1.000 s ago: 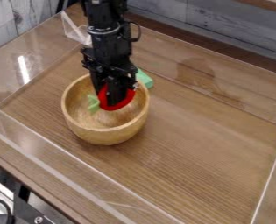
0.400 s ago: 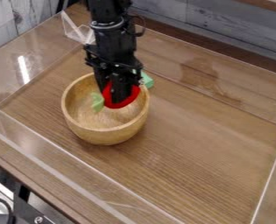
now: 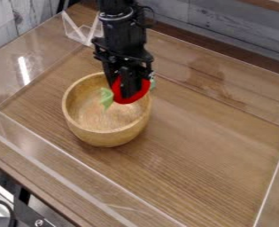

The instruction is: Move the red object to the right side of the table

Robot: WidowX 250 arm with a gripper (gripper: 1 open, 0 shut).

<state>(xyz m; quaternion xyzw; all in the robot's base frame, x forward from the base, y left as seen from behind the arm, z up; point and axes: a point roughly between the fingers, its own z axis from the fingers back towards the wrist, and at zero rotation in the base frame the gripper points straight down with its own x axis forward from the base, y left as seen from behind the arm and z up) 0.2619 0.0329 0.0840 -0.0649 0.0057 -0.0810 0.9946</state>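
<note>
Fingers of the black end effector (image 3: 129,86) are clamped on the red object (image 3: 131,89), which hangs in them above the right part of the wooden bowl (image 3: 94,124), clear of the bowl's floor. The end effector points straight down from the dark arm (image 3: 120,27). A pale green leafy bit (image 3: 107,100) dangles from the red object's left side over the bowl's hollow. Just behind the end effector, a corner of a flat green block (image 3: 150,83) shows at the bowl's far right rim; whether it touches the rim cannot be told. The bowl sits on the left half of the brown wood-grain counter (image 3: 213,124), which is edged by low clear acrylic walls (image 3: 71,182).
</note>
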